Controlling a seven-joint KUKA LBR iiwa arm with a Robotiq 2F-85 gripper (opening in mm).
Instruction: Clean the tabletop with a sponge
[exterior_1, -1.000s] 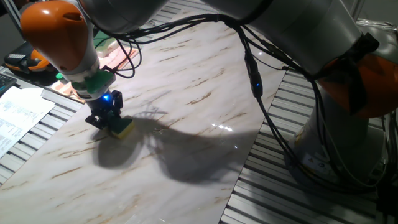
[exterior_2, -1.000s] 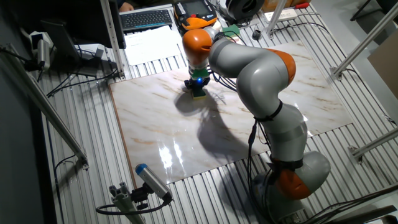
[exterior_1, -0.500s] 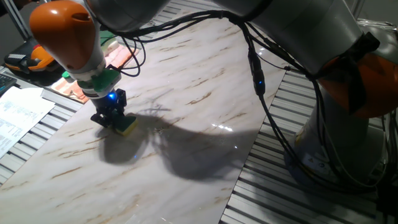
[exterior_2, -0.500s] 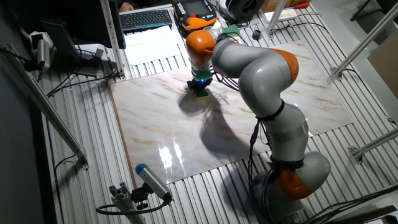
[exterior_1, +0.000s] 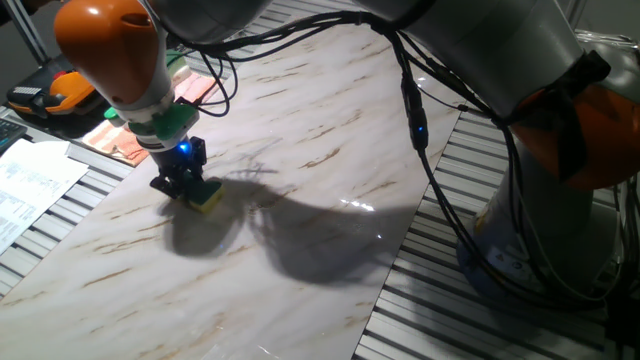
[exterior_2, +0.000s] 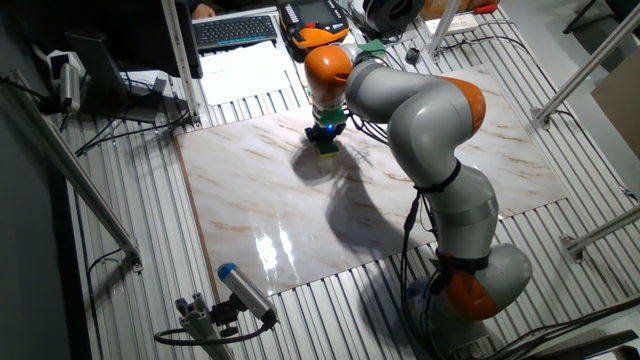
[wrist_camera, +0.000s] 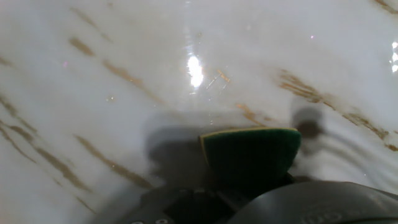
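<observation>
1. While the gripper (exterior_1: 183, 186) presses down near the far-left part of the tabletop (exterior_1: 300, 200), its fingers are closed on the sponge (exterior_1: 205, 197), which sits flat on the slab.
2. Risk: sponge protrudes to one side of the fingers; drag on the glossy marble could twist it out of the grasp.
3. Risk: uneven pressing may lift one edge, so the wipe skips patches.
4. Risk: the slab's left edge and the cloth-like clutter (exterior_1: 125, 145) lie near; a stroke that way could run off onto the slatted surface (exterior_1: 60, 215).
5. Cables (exterior_1: 420, 150) hang low over the slab; snagging looks possible.
</observation>
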